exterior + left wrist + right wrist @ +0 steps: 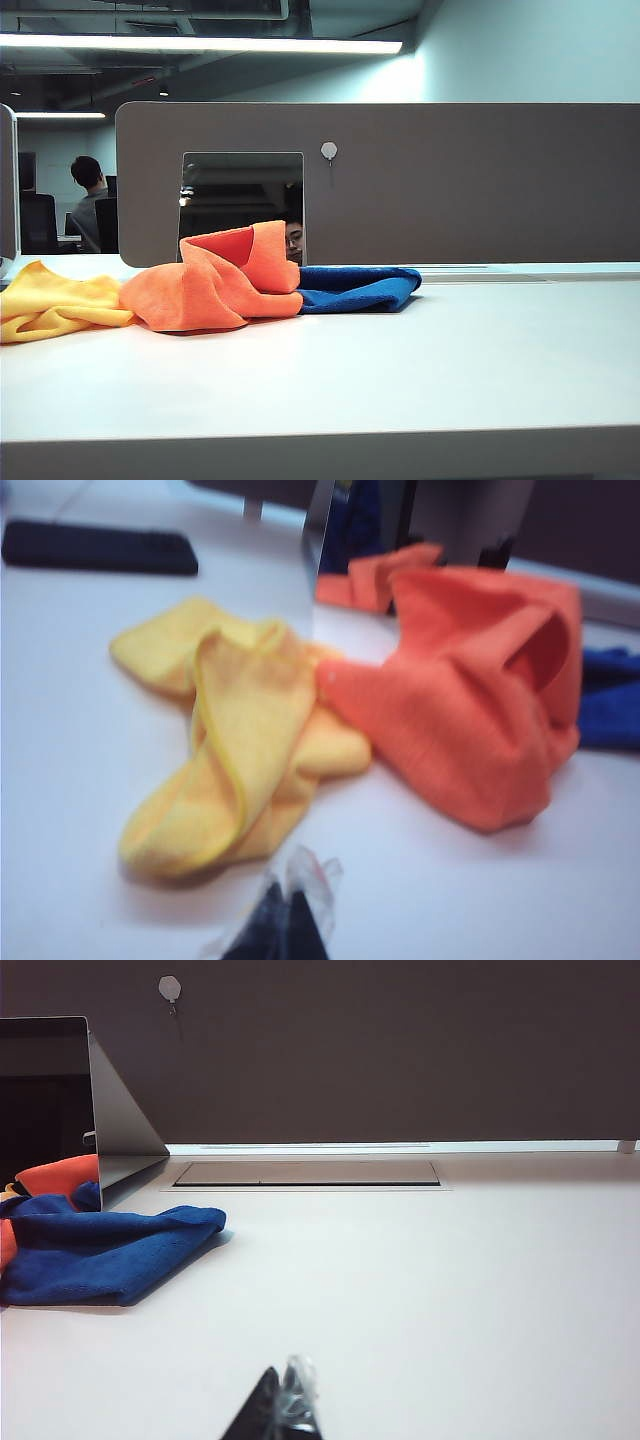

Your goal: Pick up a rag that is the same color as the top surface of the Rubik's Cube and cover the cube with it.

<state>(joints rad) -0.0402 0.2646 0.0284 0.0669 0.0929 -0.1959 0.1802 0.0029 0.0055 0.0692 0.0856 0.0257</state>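
White table (400,370), humped orange rag (215,285).

Three cloths (one each): orange rag (215,285), yellow cloth (55,300), blue cloth (360,288); two hands.

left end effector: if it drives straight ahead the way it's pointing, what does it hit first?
Most likely the yellow cloth, which lies just ahead of the left end effector in the left wrist view. The orange rag sits beyond and to one side. The frame is blurred, so depth is uncertain.
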